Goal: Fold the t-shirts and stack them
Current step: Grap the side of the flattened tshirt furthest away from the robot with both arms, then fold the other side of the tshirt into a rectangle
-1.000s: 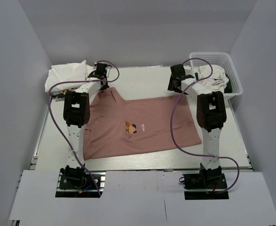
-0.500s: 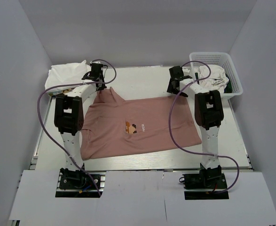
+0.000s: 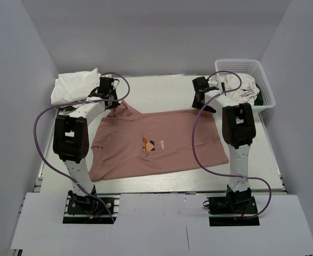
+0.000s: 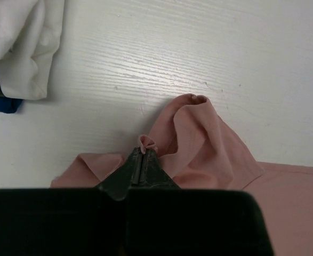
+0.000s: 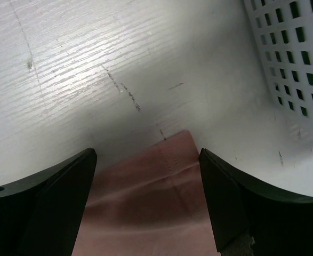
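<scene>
A: Progress?
B: Early, I'd say. The pink t-shirt [image 3: 156, 144] lies spread out in the middle of the table [image 3: 161, 88], print up, with no real fold in it yet.
A: Claws?
B: The left gripper [image 4: 141, 156] is pressed together on a small pinch of pink cloth at the shirt's far left corner, which is bunched up. The right gripper [image 5: 147, 160] is spread wide over the far right corner and holds nothing.
A: Other shirts?
B: There's a white pile [image 3: 73, 85] at the table's far left corner. Probably the finished stack, but I can't tell how neat it is. More white cloth [image 3: 233, 85] is crumpled in the basket [image 3: 267, 85].
A: What's left?
B: Most of it: fold the pink one, stack it, then do the basket ones.
</scene>
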`<state>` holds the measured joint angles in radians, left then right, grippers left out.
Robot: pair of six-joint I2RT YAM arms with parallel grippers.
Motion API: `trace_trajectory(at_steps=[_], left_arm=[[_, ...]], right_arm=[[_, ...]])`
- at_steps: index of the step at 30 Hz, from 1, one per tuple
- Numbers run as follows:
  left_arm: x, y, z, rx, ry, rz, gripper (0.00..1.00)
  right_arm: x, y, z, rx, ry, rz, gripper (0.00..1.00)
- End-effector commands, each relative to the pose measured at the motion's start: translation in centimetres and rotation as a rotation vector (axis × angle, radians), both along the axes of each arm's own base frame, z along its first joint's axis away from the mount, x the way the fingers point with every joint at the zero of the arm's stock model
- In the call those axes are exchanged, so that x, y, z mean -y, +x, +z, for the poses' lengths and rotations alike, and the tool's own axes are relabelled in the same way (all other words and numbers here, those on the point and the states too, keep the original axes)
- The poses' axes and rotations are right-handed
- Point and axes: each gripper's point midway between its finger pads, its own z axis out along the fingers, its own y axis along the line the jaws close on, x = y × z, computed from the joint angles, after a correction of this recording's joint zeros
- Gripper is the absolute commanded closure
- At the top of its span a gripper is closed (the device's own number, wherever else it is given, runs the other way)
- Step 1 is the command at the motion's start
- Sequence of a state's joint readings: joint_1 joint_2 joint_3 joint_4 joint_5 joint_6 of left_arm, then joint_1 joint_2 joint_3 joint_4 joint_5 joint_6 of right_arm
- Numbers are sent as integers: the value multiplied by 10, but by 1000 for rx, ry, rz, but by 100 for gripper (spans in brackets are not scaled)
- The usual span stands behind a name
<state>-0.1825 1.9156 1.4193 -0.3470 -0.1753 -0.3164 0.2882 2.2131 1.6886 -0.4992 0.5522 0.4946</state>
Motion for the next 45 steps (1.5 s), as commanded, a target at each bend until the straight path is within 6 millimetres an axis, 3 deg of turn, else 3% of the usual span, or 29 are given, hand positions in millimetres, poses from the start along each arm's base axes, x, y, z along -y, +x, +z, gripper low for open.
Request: trace_trajectory(at_steps=[1,6,13,15,16,17,20,22,23,25,30,31,35,39,45], left_arm=[[15,-5,29,68,-60,-32,100],[17,-5,29,67,-66,-39,100],[17,3,35,78,-62,-32,100],[21,0,33,69,-60,-41,100],[19,1,33,71,-53,-34,100],[18,-1,36,71,-53,-33,100],[4,-14,38,66,-34,54,100],[6,-24,40,69,-55,81,100],[5,-31,43,87,-66,87,100],[4,-41,45,95,-88,105,100],[10,-75,42,92,-122,117,100],[8,-78,49,113,-135,138,100],[-5,-111,34,57,-106,202,100],[-9,-143,43,68,-121,230,100],[-22,-189,33,51,-138,290,100]], right_arm=[[17,-21,0,-81,-73,-32,17],[10,-10,9,-71,-55,-12,17],[-2,-11,-11,-86,28,7,31],[-4,-9,-14,-83,28,7,46],[5,-4,-12,-73,35,-13,53],[-7,-3,-8,-59,41,4,68],[-7,1,5,-21,49,4,81],[-6,2,16,15,47,3,96],[-5,-6,16,12,46,1,100],[-7,-2,29,63,57,9,100],[-2,-25,39,95,69,14,100],[-1,-31,36,92,68,16,100],[5,-49,45,110,73,13,100],[12,-73,42,102,76,7,100],[18,-98,51,126,100,2,100]])
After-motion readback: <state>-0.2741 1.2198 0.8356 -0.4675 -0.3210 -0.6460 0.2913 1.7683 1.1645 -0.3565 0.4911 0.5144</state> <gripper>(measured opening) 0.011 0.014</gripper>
